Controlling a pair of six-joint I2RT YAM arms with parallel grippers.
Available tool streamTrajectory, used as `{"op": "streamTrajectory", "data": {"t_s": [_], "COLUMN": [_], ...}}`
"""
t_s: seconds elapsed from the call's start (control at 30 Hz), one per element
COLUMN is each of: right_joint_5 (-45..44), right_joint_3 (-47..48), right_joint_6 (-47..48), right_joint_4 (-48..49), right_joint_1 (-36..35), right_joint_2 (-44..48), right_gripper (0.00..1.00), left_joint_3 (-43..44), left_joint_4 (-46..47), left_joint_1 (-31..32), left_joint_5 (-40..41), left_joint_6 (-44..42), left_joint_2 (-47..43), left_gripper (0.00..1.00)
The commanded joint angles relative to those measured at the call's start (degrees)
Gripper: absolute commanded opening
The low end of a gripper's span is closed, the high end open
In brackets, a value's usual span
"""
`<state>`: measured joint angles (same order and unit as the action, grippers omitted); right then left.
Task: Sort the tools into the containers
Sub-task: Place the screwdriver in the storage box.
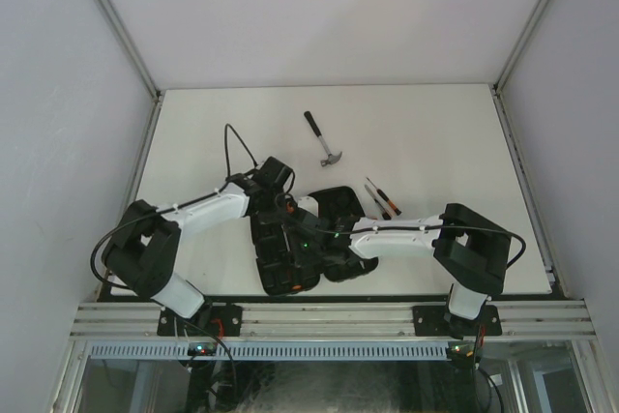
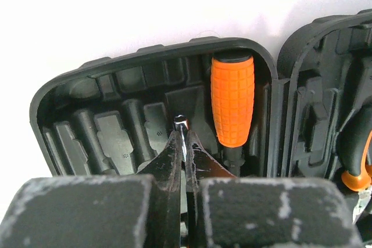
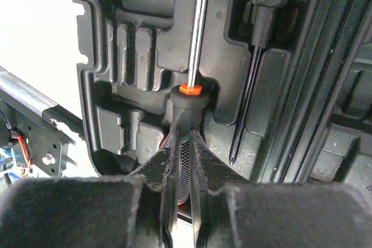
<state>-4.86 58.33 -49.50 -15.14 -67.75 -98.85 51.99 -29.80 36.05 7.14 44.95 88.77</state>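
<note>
The black tool case (image 1: 334,202) lies open in two halves between the arms. My right gripper (image 3: 187,135) is shut on the black handle of a screwdriver (image 3: 187,100) with an orange collar, and its steel shaft (image 3: 197,27) runs away over the moulded slots. My left gripper (image 2: 185,135) is shut on the tip of a thin steel shaft (image 2: 181,126) above the same case half. An orange-handled tool (image 2: 232,100) lies in a slot beside it. The hammer (image 1: 324,139) and slim screwdrivers (image 1: 379,198) lie on the table beyond the case.
A slim black screwdriver (image 3: 250,85) rests in a slot right of the held one. Orange-handled pliers (image 2: 357,172) show in the right half of the case. The metal rail (image 1: 329,316) runs along the table's near edge, and grey walls (image 1: 58,94) enclose the white table (image 1: 435,132).
</note>
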Motion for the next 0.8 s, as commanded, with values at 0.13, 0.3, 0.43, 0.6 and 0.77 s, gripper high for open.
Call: {"op": "streamTrajectory", "data": {"t_s": [0.13,0.3,0.43,0.6,0.77], "right_joint_5": [-0.59,-1.41,-2.06,-2.73,-2.79], "right_joint_3": [-2.78,-2.78,-2.71,-2.96,-3.55], "right_joint_6": [-0.87,-0.87,-0.86,-1.11,-1.22], "right_joint_4": [-4.65,-5.36,-5.60,-5.52,-5.52], "right_joint_1": [-1.34,-1.34,-1.34,-1.44,-1.47], "right_joint_2": [-3.81,-3.27,-2.51,-1.77,-1.43], "right_gripper": [0.01,0.01,0.01,0.01,0.01], "left_joint_3": [-1.44,-2.22,-2.96,-3.62,-4.52], "left_joint_4": [0.12,0.71,1.15,1.51,2.17], "left_joint_1": [2.79,3.37,3.77,4.58,5.40], "left_joint_5": [2.47,2.68,2.93,3.84,4.53], "left_joint_6": [-0.43,0.01,0.23,0.44,0.99], "left_joint_2": [7.00,8.57,10.17,12.32,13.80], "left_gripper": [0.00,0.00,0.00,0.00,0.00]}}
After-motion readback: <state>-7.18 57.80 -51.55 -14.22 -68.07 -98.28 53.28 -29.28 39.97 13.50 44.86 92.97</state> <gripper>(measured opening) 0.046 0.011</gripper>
